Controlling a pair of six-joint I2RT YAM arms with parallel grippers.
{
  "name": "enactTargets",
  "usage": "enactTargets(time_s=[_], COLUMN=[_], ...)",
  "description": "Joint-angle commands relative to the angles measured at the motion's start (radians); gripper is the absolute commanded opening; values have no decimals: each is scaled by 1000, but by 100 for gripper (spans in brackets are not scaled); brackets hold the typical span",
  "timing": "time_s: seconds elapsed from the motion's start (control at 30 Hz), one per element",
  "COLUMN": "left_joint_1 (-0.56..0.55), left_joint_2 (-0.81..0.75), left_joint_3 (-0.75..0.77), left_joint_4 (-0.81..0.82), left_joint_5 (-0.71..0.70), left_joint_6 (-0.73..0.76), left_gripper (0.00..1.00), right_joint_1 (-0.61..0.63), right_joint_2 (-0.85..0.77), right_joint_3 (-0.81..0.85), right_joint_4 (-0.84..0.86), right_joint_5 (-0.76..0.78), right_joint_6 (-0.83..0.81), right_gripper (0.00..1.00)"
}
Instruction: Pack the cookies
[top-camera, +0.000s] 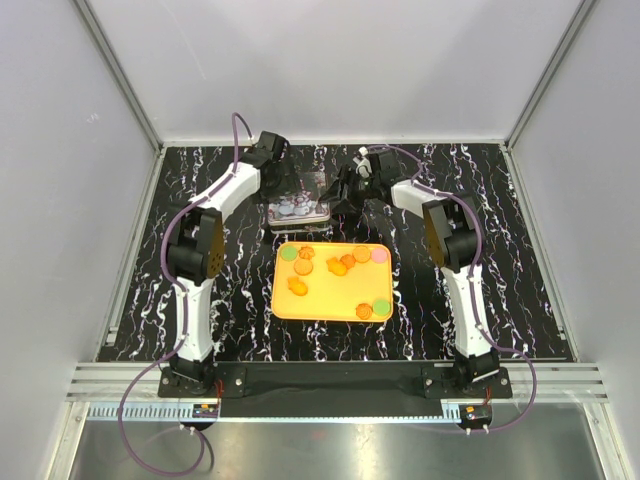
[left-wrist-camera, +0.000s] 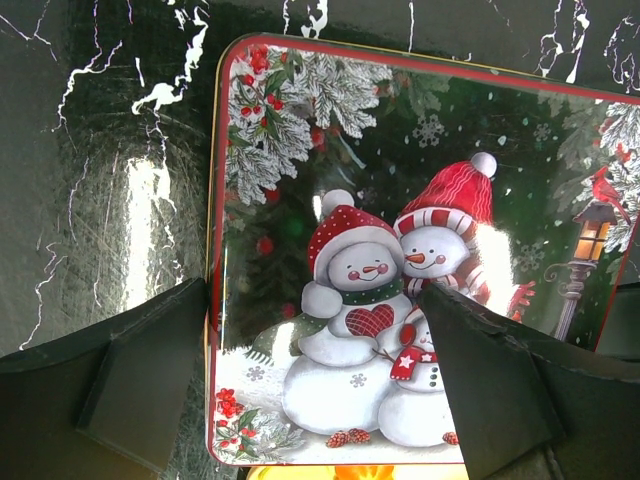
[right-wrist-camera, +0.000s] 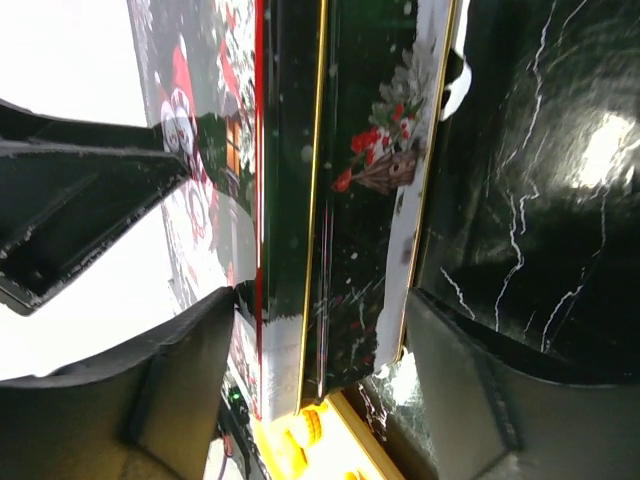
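Note:
Several small cookies, mostly orange (top-camera: 337, 266) with green (top-camera: 288, 254) and pink (top-camera: 379, 255) ones, lie on a yellow tray (top-camera: 330, 312). Behind it sits a closed tin with a snowman lid (top-camera: 298, 208). My left gripper (top-camera: 290, 188) is open above the lid (left-wrist-camera: 400, 200), one finger (left-wrist-camera: 130, 380) beside the tin's left edge and the other over the lid. My right gripper (top-camera: 345, 197) is at the tin's right end. Its fingers (right-wrist-camera: 190, 380) straddle the tin's side wall (right-wrist-camera: 350, 230), one on the lid and one at the bottom edge.
The table is black marble (top-camera: 480, 270), enclosed by white walls. The tray's far rim shows below the tin in the left wrist view (left-wrist-camera: 290, 472). An orange cookie (right-wrist-camera: 305, 432) shows in the right wrist view.

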Motion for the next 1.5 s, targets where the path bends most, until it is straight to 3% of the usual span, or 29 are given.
enactTargets(time_s=[0.0,0.43,0.53,0.57,0.63,0.7,0.83,0.9,1.0,1.1,1.3,1.47], left_joint_1=[-13,4,4,4,2,2,1,1,1,5,54,94], left_joint_2=[0,-3,-5,-8,-13,-20,-37,-30,-17,-17,-60,-98], left_joint_3=[-41,-8,-13,-18,-28,-33,-61,-58,-50,-33,-18,-7], left_joint_4=[-77,-68,-57,-53,-39,-36,-8,-10,-14,-11,21,61], left_joint_5=[-20,55,73,78,90,101,107,136,151,179,251,323], left_joint_6=[-3,4,0,-2,-3,-11,-22,-14,1,29,67,95], left_gripper=[94,95,95,95,95,95,95,95,96,96,98,99], right_joint_1=[14,2,4,4,4,4,5,7,14,16,4,-41], right_joint_2=[-65,-117,-99,-96,-91,-90,-87,-90,-113,-143,-229,-206], right_joint_3=[-28,-223,-232,-235,-241,-241,-240,-232,-211,-212,-193,-104], right_joint_4=[16,249,274,292,305,305,296,267,173,108,72,16], right_joint_5=[-59,-142,-151,-154,-152,-143,-126,-122,-90,-74,-25,-19], right_joint_6=[-6,113,133,140,152,155,149,130,56,2,-54,-40], right_gripper=[77,79,67,58,52,38,26,25,27,41,60,75])
